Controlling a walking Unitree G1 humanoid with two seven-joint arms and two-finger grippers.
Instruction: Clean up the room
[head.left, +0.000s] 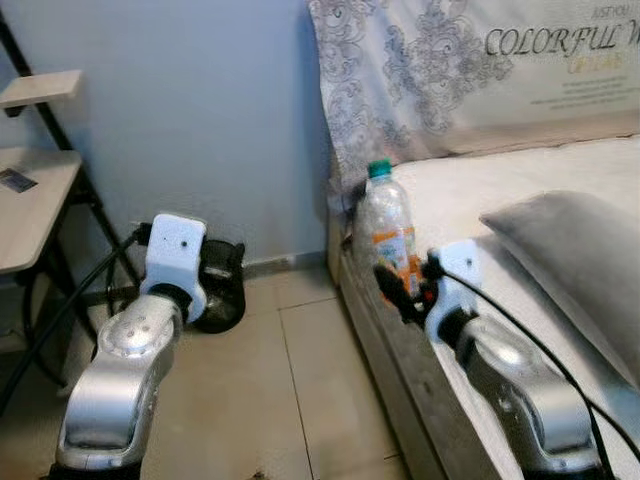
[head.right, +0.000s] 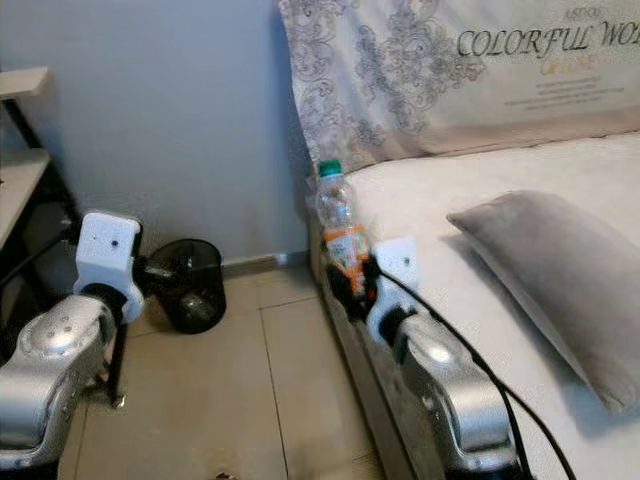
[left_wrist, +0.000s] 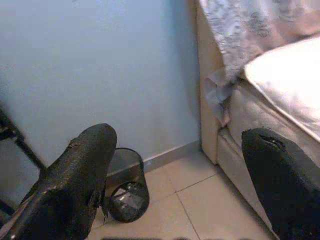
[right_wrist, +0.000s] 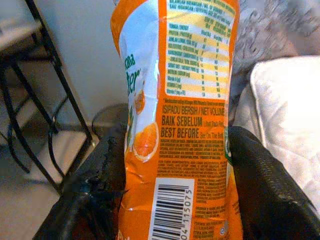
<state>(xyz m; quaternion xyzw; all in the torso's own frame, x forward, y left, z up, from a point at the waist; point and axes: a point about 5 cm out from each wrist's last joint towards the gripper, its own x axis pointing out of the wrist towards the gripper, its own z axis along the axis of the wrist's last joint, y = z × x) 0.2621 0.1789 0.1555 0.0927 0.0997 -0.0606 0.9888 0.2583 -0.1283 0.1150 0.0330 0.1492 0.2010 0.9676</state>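
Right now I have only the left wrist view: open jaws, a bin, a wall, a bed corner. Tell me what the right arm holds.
Observer: The right jaws are shut on a clear plastic bottle with a green cap and an orange label, upright at the bed's left edge.
Operator: Report what lies on the bed.
Observer: A grey pillow lies on the mattress, to the right of the bottle.
Operator: Tell me what that black frame left of the bin carries.
Observer: Light wooden shelves, standing against the wall to the left of the black mesh bin.
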